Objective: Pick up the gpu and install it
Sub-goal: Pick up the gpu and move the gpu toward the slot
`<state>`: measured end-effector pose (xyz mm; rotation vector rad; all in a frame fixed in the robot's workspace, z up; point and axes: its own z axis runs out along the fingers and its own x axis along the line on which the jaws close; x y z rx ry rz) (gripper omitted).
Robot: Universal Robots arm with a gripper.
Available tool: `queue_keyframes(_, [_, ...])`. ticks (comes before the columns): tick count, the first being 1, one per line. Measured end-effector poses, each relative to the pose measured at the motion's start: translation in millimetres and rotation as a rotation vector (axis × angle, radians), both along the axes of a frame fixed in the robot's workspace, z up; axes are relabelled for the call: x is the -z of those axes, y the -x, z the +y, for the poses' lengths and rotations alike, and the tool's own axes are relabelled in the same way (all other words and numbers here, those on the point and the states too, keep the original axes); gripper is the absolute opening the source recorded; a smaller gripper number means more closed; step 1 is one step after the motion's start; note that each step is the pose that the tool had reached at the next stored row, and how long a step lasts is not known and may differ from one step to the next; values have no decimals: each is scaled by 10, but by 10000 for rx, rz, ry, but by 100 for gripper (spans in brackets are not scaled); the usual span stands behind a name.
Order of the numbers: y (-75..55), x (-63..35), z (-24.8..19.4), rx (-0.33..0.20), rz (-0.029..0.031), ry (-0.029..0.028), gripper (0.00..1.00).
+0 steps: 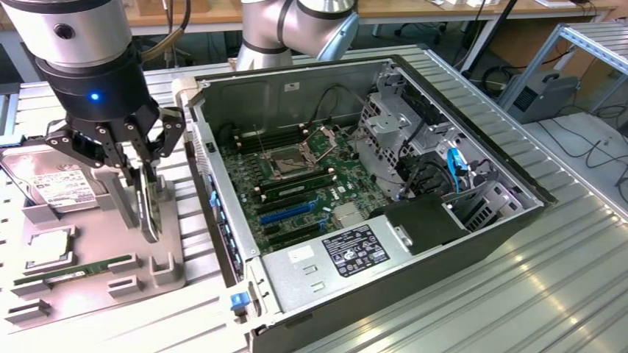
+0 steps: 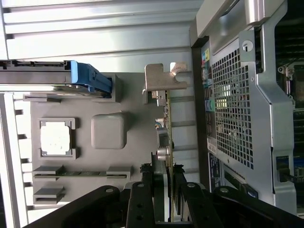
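Observation:
The gpu (image 1: pixel 148 209) stands on edge over the grey holder tray (image 1: pixel 157 272) at the exterior view's left, a thin card seen almost edge-on. My gripper (image 1: pixel 140 193) comes down on it from above and is shut on its upper edge. In the wrist view the gpu (image 2: pixel 165 135) runs away from the black fingers (image 2: pixel 145 194), which press on both of its faces, and its pale metal end bracket (image 2: pixel 161 78) is at the far end. The card's lower edge is close to the tray; I cannot tell whether it touches.
The open computer case (image 1: pixel 490 228) lies beside the tray, its motherboard (image 1: pixel 294 184) and blue expansion slots (image 1: pixel 287 209) exposed. On the tray are a hard drive (image 1: pixel 59 187), a processor (image 1: pixel 49 246) and a memory stick (image 1: pixel 84 268). A second arm's base (image 1: pixel 294 29) stands behind the case.

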<state>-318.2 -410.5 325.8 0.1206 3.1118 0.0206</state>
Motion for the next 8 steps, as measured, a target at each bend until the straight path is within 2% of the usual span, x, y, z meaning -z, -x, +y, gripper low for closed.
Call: queue_keyframes(8, [0,-47,0,0,-1,8,29])
